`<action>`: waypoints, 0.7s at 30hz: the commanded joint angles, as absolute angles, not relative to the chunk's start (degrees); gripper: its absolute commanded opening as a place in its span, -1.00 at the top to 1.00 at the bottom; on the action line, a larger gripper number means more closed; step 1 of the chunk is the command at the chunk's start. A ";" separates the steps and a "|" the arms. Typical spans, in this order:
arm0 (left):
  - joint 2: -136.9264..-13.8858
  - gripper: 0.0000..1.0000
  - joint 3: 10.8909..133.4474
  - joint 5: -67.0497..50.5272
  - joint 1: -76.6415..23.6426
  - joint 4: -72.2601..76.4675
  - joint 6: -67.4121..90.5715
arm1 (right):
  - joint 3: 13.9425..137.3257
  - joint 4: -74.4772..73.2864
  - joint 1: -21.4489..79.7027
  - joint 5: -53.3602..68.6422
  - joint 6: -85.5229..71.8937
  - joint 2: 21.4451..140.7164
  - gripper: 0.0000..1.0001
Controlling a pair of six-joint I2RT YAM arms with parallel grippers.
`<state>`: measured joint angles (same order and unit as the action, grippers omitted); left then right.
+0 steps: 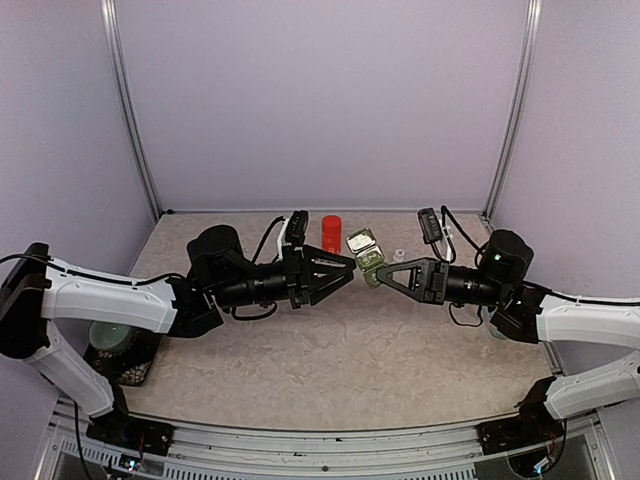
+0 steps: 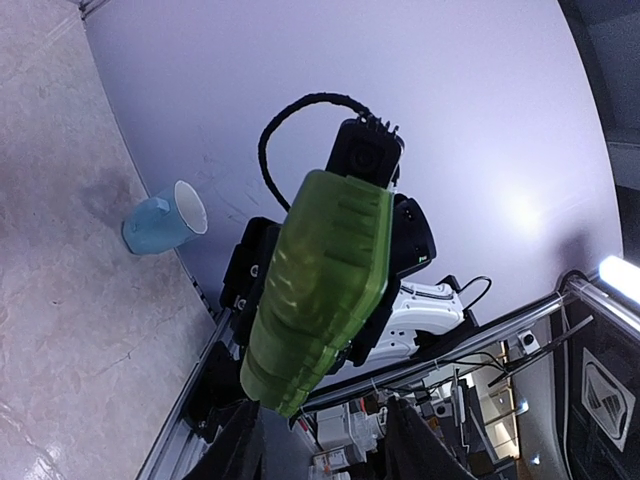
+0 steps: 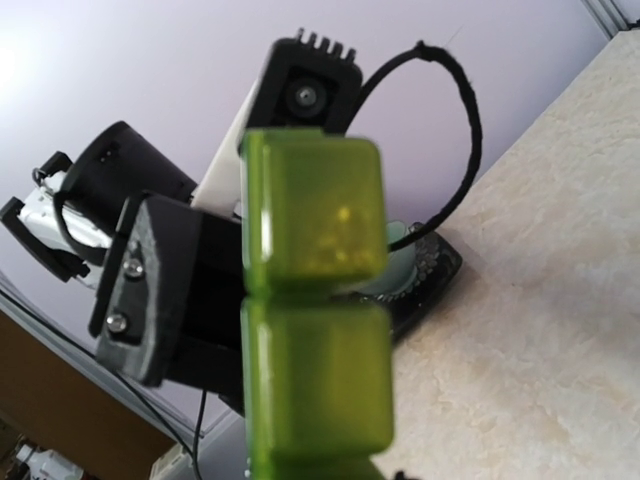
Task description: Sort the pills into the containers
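The containers (image 1: 369,262) are a green strip of joined square compartments, held off the table between the two arms, with its lids shut. My right gripper (image 1: 383,272) is shut on one end of the strip. In the right wrist view the containers (image 3: 312,320) fill the middle and hide the fingers. My left gripper (image 1: 351,268) faces the other end. In the left wrist view the containers (image 2: 320,290) hang just above my left gripper (image 2: 325,435), whose dark fingers (image 2: 238,450) stand apart without touching the strip. No pills can be made out.
A red bottle (image 1: 331,233) stands at the back behind the grippers, with a small clear object (image 1: 398,254) to its right. A pale blue mug (image 2: 162,221) lies near the wall on the right side. A pale bowl on a dark mat (image 1: 118,345) sits at the left.
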<state>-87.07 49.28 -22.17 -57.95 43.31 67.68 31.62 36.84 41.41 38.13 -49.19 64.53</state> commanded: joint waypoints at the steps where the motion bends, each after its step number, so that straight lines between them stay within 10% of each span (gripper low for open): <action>1: -88.26 0.20 51.97 -22.53 -58.41 45.52 67.52 | 30.79 39.48 42.31 36.69 -49.48 63.29 0.96; 21: -89.24 0.41 51.44 -21.57 -58.44 46.67 65.94 | 28.51 42.27 44.06 33.49 -51.78 63.98 0.97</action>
<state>-89.03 50.85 -22.02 -58.06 44.21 67.22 29.58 39.42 43.13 34.92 -50.83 64.31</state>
